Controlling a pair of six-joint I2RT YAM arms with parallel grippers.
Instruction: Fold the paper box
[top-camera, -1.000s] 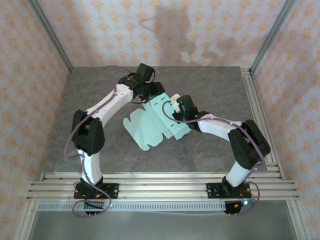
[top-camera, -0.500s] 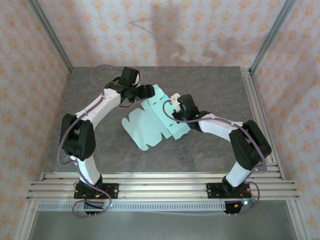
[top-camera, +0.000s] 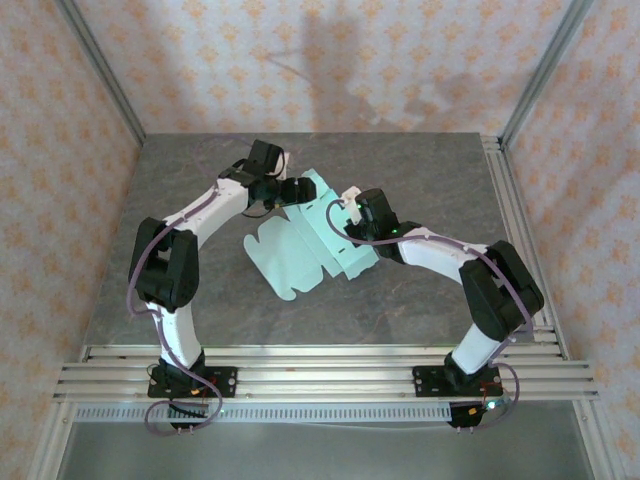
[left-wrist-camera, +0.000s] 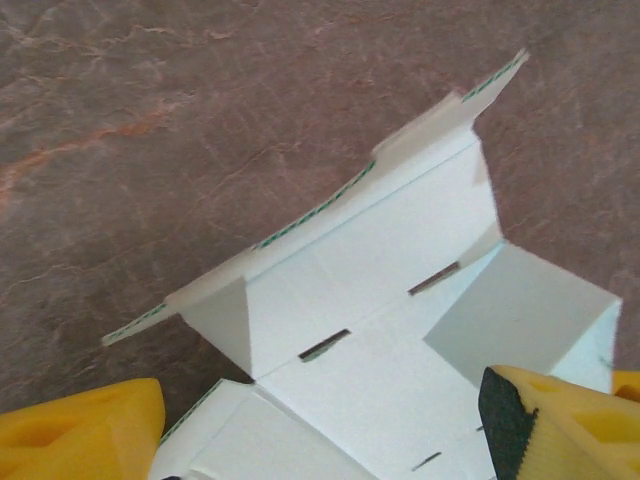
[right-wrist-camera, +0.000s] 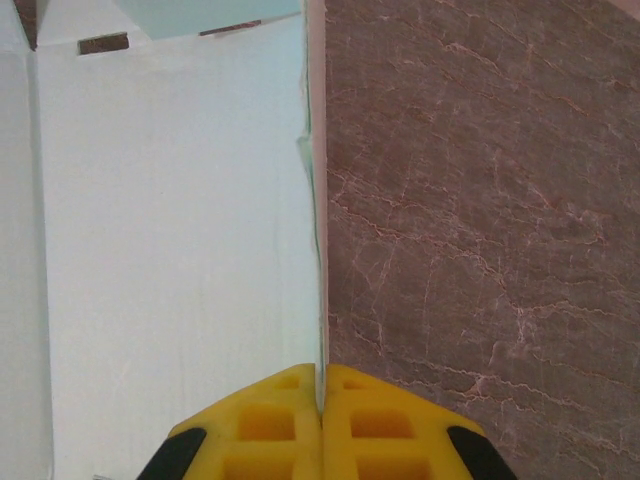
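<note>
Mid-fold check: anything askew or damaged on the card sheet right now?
Nothing torn or spilled. The paper box lies diagonal on the table, half folded, its far panel standing up. The right gripper pinches one edge, where a small kink shows; the left gripper is open.

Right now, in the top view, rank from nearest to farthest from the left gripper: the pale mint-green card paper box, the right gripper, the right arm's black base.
1. The paper box: its far flap lies right at the left gripper.
2. The right gripper: just rightward, at the sheet's edge.
3. The right arm's black base: at the near right corner.
</note>
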